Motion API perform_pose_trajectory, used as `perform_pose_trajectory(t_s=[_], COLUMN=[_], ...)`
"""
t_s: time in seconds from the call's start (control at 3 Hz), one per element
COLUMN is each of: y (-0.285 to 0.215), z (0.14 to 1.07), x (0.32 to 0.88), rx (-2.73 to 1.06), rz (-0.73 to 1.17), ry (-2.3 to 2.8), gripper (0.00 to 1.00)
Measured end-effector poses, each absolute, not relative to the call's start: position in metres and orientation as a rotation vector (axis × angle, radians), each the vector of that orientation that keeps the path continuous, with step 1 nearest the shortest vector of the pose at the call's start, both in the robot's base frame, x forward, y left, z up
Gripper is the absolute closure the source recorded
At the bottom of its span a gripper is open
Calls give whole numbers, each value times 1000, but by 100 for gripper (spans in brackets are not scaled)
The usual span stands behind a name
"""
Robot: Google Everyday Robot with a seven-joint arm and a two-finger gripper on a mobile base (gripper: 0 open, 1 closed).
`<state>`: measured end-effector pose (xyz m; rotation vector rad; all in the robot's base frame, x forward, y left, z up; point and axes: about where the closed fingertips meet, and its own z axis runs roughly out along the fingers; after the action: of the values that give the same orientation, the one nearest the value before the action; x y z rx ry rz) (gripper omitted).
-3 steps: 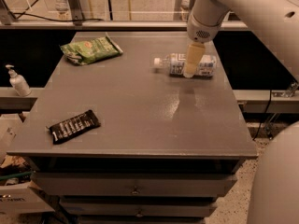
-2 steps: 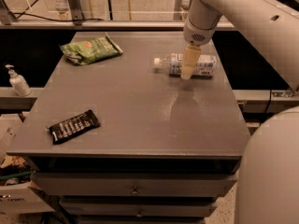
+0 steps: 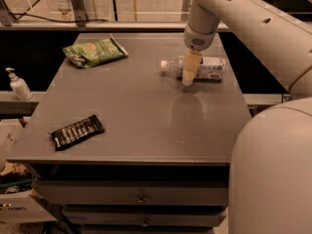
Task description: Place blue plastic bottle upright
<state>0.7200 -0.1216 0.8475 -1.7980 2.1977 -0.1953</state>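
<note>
The blue plastic bottle (image 3: pixel 209 67) lies on its side at the far right of the grey table (image 3: pixel 136 116), its white cap (image 3: pixel 165 65) pointing left. It is clear, with a white-and-bluish label round its middle. My gripper (image 3: pixel 190 71) hangs from the white arm directly over the left end of the bottle's label, and hides that part of it. The gripper tip is down at the level of the bottle, close to the table top.
A green snack bag (image 3: pixel 95 51) lies at the far left of the table. A dark snack bar (image 3: pixel 78 131) lies near the front left edge. A small white pump bottle (image 3: pixel 18 86) stands off the table to the left. My robot's white body (image 3: pixel 273 169) fills the right foreground.
My gripper has moved a little to the left along the bottle, toward its cap end, and slightly lower. The bottle has stayed lying where it was.
</note>
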Motion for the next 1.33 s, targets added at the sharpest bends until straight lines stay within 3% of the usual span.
perform_pose_trajectory(t_s=[0.33,1.33], y=[-121,-112], z=[836,854], x=[720,719], rx=[-1814,-1799], rz=[-189,-99], ry=[2226,2226], gripper=[15,85])
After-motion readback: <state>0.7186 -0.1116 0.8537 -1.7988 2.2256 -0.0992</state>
